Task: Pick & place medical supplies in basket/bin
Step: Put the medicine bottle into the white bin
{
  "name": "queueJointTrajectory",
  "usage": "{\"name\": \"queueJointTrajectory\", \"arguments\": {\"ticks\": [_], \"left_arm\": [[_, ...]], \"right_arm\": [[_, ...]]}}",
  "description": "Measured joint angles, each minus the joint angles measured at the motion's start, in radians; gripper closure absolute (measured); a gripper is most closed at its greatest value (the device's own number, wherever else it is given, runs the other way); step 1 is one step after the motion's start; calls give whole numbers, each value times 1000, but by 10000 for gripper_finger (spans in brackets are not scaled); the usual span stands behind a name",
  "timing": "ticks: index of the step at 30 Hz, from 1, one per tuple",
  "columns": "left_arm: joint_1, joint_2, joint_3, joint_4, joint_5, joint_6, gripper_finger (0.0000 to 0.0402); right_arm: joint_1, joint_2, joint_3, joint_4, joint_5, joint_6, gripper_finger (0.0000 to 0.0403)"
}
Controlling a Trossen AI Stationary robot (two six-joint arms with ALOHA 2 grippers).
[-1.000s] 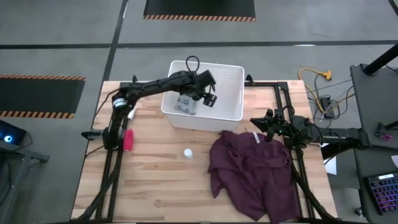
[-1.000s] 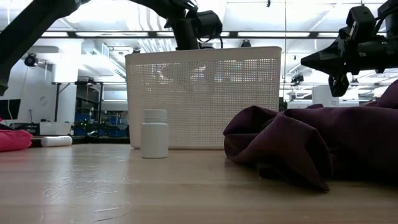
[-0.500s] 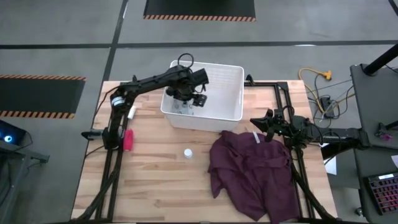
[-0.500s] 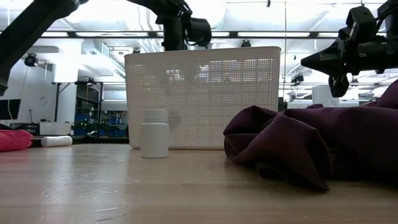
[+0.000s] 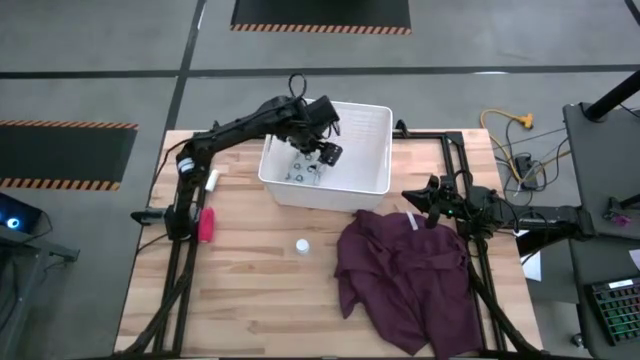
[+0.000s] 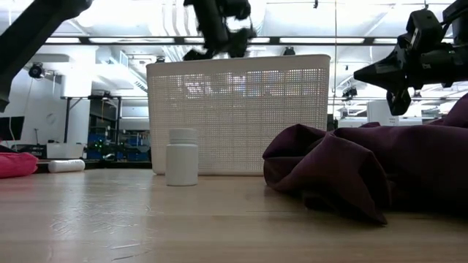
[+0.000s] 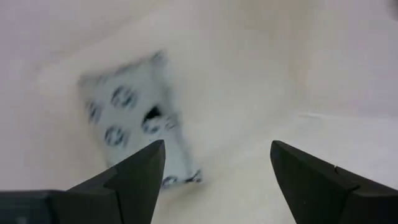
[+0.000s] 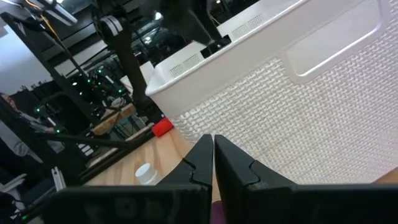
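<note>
The pale teal packet with dark dots [image 5: 303, 169] lies flat on the floor of the white basket [image 5: 372, 112]; it also shows in the left wrist view [image 7: 134, 137]. My left gripper [image 5: 326, 150] hangs open and empty above it, over the basket's left half [image 7: 217, 168]. The tiny white bottle [image 5: 302, 245] stands upright on the table in front of the basket [image 6: 182, 156]. The pink-red piece [image 5: 207, 224] and the white tube [image 5: 212, 181] lie near the table's left edge. My right gripper [image 5: 415, 200] is shut and empty to the right of the basket, over the cloth's far edge [image 8: 213, 149].
A large maroon cloth [image 5: 405, 275] lies crumpled over the table's right half, its far edge close to the basket's near right corner. The basket's slotted near wall [image 6: 241, 109] stands behind the bottle. Bare wood lies between the bottle and the near edge.
My left gripper has swung about inside the basket, first toward its left wall and then back, and has gone up above the rim. The packet has stayed on the basket floor.
</note>
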Motion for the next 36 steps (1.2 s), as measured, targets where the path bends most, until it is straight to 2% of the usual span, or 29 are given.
{"name": "queueJointTrajectory", "arguments": {"ticks": [5,8,17,22,27,33,36], "left_arm": [[-122,-3,143,8,0,269,128],[-223,-6,172,19,3,369,128],[-475,-23,64,9,-67,383,128],[-557,-33,-81,-3,-102,314,128],[-575,-71,-274,29,-133,244,128],[-585,-190,-573,275,-135,224,128],[-589,-259,-724,395,-133,223,128]], "right_arm": [[0,4,0,-12,0,0,394],[0,4,0,-16,0,0,394],[0,3,0,-16,-10,0,394],[0,3,0,-16,-113,-94,394],[0,3,0,-11,-214,-245,394],[0,3,0,-14,-215,-440,394],[0,3,0,-15,-215,-468,394]]}}
